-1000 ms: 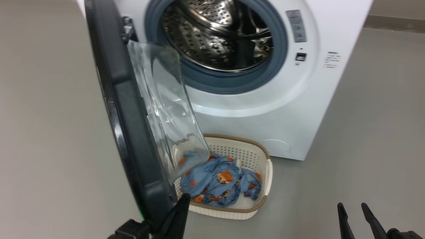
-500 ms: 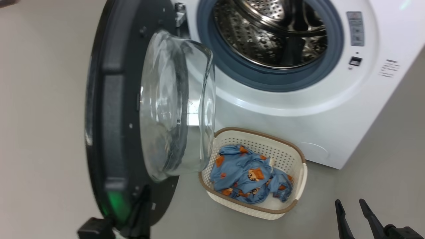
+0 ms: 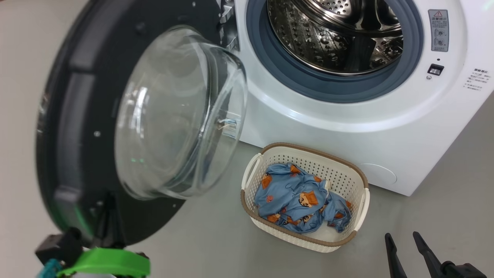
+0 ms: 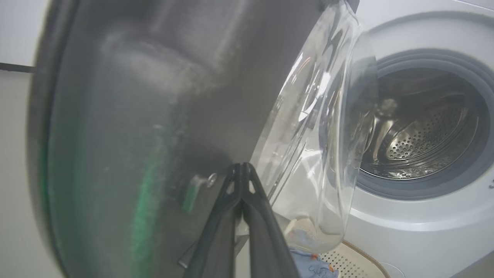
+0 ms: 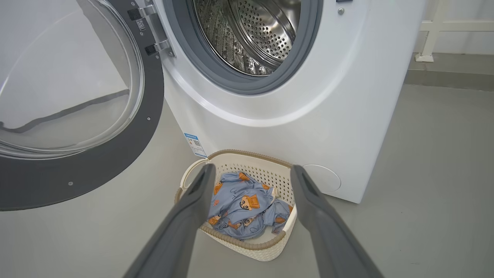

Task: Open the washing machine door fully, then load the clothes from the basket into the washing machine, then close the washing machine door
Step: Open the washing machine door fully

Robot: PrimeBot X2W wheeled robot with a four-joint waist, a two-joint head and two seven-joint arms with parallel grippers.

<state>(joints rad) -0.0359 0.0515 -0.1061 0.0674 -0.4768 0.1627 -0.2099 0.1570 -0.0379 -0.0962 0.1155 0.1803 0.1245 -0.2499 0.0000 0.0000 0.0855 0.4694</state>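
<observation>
The washing machine (image 3: 347,127) stands with its steel drum (image 3: 339,34) exposed. Its door (image 3: 77,116) is swung out to the left, dark grey inner side and clear glass bowl (image 3: 173,116) facing me. My left gripper (image 3: 109,204) is shut, and its fingertips rest against the door's lower inner side (image 4: 135,116), beside the bowl in the left wrist view (image 4: 242,166). The basket (image 3: 335,173) sits on the floor before the machine with the blue bear-print clothes (image 3: 293,193) in it. My right gripper (image 3: 401,235) is open, apart from the basket and pointing at it (image 5: 252,168).
Grey floor (image 3: 444,193) spreads right of the basket and under the door. A blue label sticker (image 5: 194,144) is on the machine's lower front. A white frame (image 5: 428,34) stands by the far wall, right of the machine.
The door has swung further open to the left, and my shut left gripper went with it. The head view has shifted too. The right gripper has moved a little; the basket and the clothes have kept their places.
</observation>
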